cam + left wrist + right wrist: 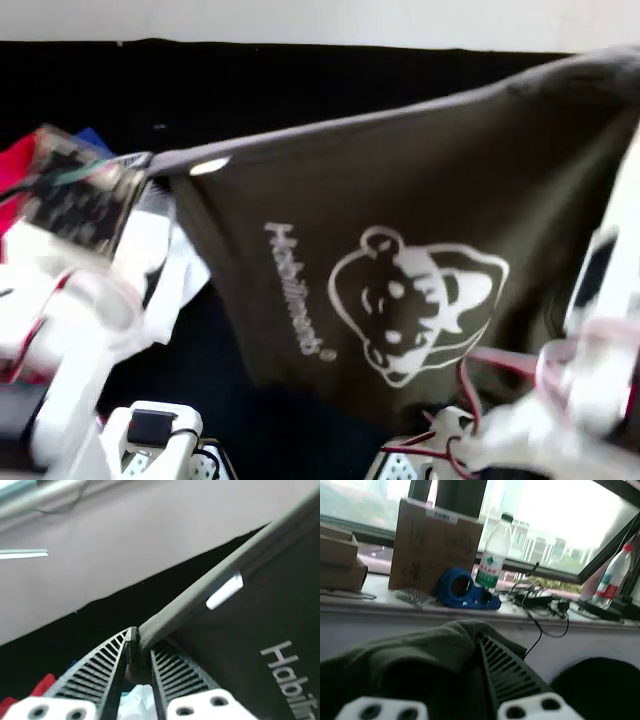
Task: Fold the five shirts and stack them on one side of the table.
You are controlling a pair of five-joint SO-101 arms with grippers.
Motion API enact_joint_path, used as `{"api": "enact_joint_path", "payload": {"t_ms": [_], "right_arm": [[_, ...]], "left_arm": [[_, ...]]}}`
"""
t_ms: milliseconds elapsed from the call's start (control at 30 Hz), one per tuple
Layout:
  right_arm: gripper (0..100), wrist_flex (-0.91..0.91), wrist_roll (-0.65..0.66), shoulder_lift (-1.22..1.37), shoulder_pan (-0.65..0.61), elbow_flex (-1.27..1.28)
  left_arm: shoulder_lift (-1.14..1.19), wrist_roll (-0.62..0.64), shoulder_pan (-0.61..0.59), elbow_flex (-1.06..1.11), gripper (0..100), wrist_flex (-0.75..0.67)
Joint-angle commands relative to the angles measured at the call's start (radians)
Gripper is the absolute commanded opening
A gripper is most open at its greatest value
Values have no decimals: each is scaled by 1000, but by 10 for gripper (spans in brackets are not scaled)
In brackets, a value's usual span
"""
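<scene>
In the high view, the dark olive shirt [400, 200] hung spread wide in the air above the black desk [200, 80], with other shirts [165, 255] heaped under one end.

In the left wrist view, the left tool [136, 642] was clamped on the shirt's edge, near a white tag [225, 590].

In the right wrist view, cloth was bunched over the right tool [462, 640], which seemed pinched on the far corner.

To lay it down well, I judged both ends should descend level and taut, clear of the heap, so the cloth would land flat.
</scene>
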Motion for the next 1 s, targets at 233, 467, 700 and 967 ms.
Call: {"api": "enact_joint_path", "payload": {"t_ms": [233, 467, 700, 967], "right_arm": [[5, -214, 54, 245, -88, 383], [5, -314, 107, 320, -85, 291], [5, -312, 146, 400, -84, 211], [5, -403, 213, 529, -85, 124]], "left_arm": [[228, 0, -16, 337, 9, -388], [585, -5, -16, -157, 9, -292], [923, -5, -13, -596, 9, -81], [1092, -5, -41, -865, 9, -68]]}}
